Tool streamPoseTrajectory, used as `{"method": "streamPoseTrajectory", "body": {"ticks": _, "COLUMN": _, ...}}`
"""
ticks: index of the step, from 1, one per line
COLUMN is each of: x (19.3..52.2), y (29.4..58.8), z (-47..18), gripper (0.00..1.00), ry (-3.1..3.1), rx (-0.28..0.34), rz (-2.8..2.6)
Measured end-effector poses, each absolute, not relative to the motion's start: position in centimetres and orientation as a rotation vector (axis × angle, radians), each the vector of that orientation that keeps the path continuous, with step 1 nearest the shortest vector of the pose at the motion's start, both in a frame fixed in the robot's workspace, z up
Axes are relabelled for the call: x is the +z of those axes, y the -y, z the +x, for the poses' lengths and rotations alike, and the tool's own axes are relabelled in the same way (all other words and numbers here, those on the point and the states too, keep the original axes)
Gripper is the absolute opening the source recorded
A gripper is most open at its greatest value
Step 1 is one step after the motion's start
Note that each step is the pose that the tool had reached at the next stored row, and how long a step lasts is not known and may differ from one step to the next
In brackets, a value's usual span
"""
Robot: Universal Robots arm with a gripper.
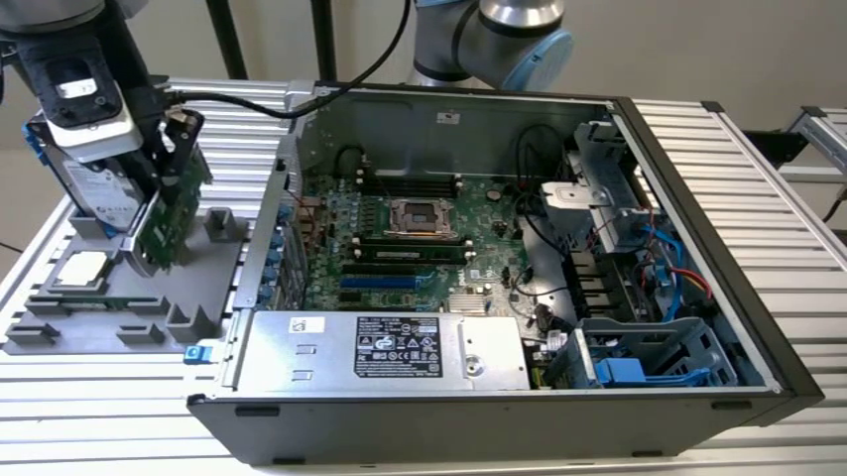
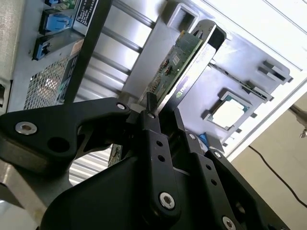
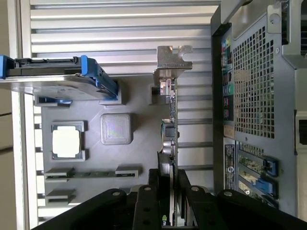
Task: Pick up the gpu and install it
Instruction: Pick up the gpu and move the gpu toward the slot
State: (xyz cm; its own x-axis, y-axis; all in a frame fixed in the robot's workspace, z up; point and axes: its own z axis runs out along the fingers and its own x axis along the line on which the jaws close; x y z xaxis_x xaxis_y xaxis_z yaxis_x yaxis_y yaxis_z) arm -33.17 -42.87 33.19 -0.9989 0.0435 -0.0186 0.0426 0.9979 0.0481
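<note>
Where the ribbed metal tabletop (image 1: 741, 169) spreads beneath the tool (image 1: 170, 149), an open computer case (image 1: 437, 416) is laid on its side. It sits just beside the tool, toward the exterior view's right, with its motherboard (image 1: 423, 238) exposed. Directly below the tool, a grey holder tray (image 1: 79, 332) is set on the tabletop, close against the case wall. A silver hard drive (image 1: 99, 193) with blue trim is stood on edge in the tray, on the side of the tool away from the case.

The gpu (image 1: 166, 223) is held upright on edge over the tray, hanging straight down from the tool. The 2 fingers are closed onto its upper edge, 1 on each face. In both wrist views the card is seen edge-on between the black fingers (image 3: 152, 191), with green board on 1 side and black cooler on the other. Whether its lower edge touches the tray cannot be told. Its silver end bracket (image 3: 172, 60) is seen at the end farthest from the tool. A small square CPU chip (image 1: 82, 268) lies flat in a tray pocket, below the tool on the hard-drive side.
</note>
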Motion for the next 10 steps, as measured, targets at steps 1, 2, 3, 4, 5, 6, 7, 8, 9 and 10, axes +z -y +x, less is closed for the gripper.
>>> {"method": "streamPoseTrajectory", "body": {"ticks": 1, "x": 33.26, "y": 42.87, "z": -33.16, "gripper": 0.0, "ry": -3.12, "rx": 0.074, "rz": 0.067}}
{"method": "streamPoseTrajectory", "body": {"ticks": 2, "x": 33.32, "y": 42.87, "z": -33.16, "gripper": 0.0, "ry": -3.12, "rx": 0.074, "rz": 0.067}}
{"method": "streamPoseTrajectory", "body": {"ticks": 3, "x": 33.37, "y": 42.87, "z": -33.17, "gripper": 0.0, "ry": -3.12, "rx": 0.075, "rz": 0.067}}
{"method": "streamPoseTrajectory", "body": {"ticks": 4, "x": 33.43, "y": 42.87, "z": -33.17, "gripper": 0.0, "ry": -3.12, "rx": 0.075, "rz": 0.067}}
{"method": "streamPoseTrajectory", "body": {"ticks": 5, "x": 33.49, "y": 42.87, "z": -33.16, "gripper": 0.0, "ry": -3.12, "rx": 0.074, "rz": 0.067}}
{"method": "streamPoseTrajectory", "body": {"ticks": 6, "x": 33.56, "y": 42.87, "z": -33.16, "gripper": 0.0, "ry": -3.12, "rx": 0.074, "rz": 0.067}}
{"method": "streamPoseTrajectory", "body": {"ticks": 7, "x": 33.62, "y": 42.87, "z": -33.17, "gripper": 0.0, "ry": -3.12, "rx": 0.074, "rz": 0.067}}
{"method": "streamPoseTrajectory", "body": {"ticks": 8, "x": 33.67, "y": 42.87, "z": -33.17, "gripper": 0.0, "ry": -3.12, "rx": 0.075, "rz": 0.067}}
{"method": "streamPoseTrajectory", "body": {"ticks": 9, "x": 33.74, "y": 42.87, "z": -33.17, "gripper": 0.0, "ry": -3.12, "rx": 0.074, "rz": 0.067}}
{"method": "streamPoseTrajectory", "body": {"ticks": 10, "x": 33.79, "y": 42.87, "z": -33.16, "gripper": 0.0, "ry": -3.12, "rx": 0.074, "rz": 0.067}}
